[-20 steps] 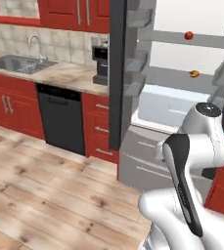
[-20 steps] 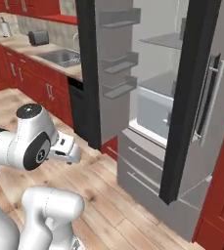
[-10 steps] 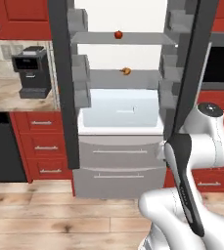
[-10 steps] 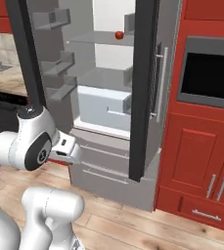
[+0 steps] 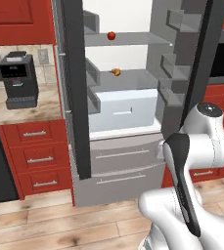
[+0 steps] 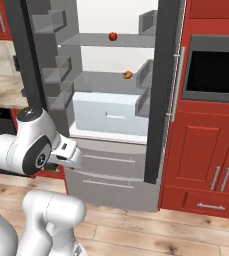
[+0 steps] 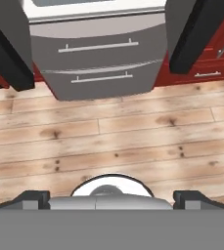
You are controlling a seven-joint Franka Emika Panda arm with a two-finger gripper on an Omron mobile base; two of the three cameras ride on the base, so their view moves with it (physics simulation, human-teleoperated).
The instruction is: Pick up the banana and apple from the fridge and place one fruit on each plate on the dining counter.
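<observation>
Gripper (image 7: 111,195): two small dark finger tips spread wide apart at the bottom of the hand view, nothing between them; pointed down at the pale wooden plank floor (image 7: 133,141).
Tall fridge with dark grey doors (image 5: 77,97): both doors swung open, straight ahead of the gripper; interior lit, with pale grey shelves.
Small round glossy red apple (image 5: 111,35): resting on the upper pale grey shelf (image 5: 133,39), high above and well beyond the gripper; also seen at (image 6: 113,36).
Small orange-brown lumpy item (image 5: 116,72): on the shelf below the apple, just above the white drawer; also seen at (image 6: 128,75).
White drawer (image 5: 125,110): closed, under the orange-brown item, above and ahead of the gripper.
Silver lower drawers (image 7: 99,53): two, each with a long steel bar handle, both closed; directly ahead of the gripper, the nearest part of the fridge to it.
Banana: cannot be made out on the shelves.
Black coffee machine (image 5: 16,80): on the beige stone counter (image 5: 30,107) left of the fridge, well apart from the gripper.
Red cabinet with black built-in oven (image 6: 213,67): right of the fridge, beside the right door's long steel handle (image 6: 178,82).
</observation>
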